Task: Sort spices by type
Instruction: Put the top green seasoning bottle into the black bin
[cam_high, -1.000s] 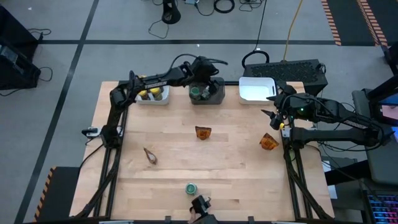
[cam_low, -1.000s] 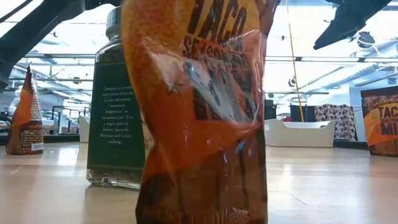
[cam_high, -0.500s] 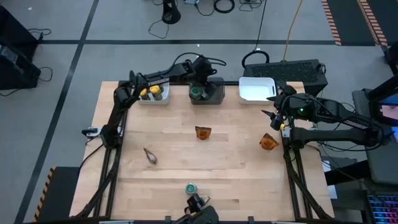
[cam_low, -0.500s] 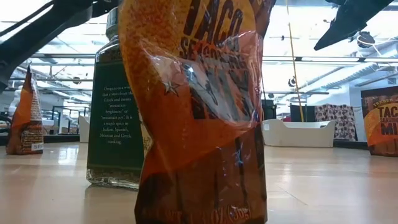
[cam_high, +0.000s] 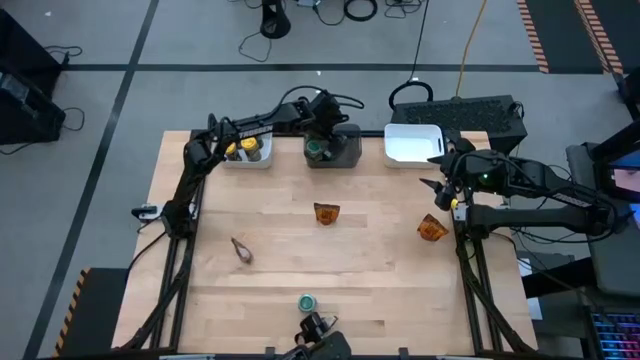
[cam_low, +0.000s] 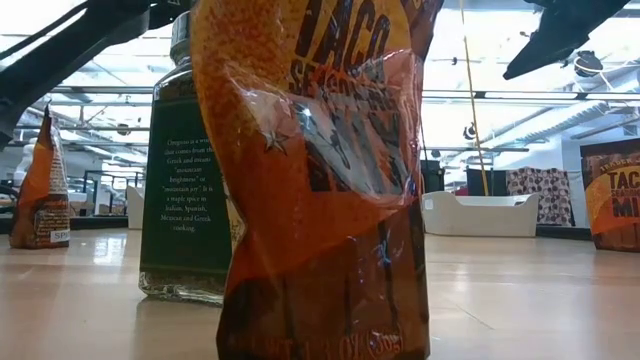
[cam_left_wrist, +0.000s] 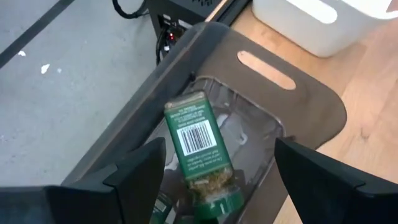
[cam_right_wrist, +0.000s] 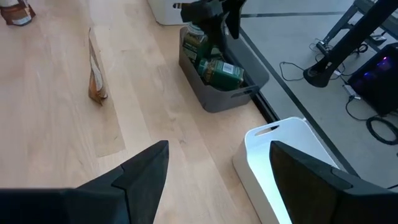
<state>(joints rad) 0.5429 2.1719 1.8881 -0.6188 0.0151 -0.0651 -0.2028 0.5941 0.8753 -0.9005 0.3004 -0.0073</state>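
Green-lidded jar lies in dark grey bin beneath our left gripper (jaws wide, empty); right gripper wide too.

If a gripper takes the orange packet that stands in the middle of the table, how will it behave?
The orange packet looks like thin crinkled film, so it would probably flex and crumple between fingers rather than stay stiff. It stands upright on a narrow base, so a sideways push may tip it. Its glossy film could be somewhat slippery, and it seems light.
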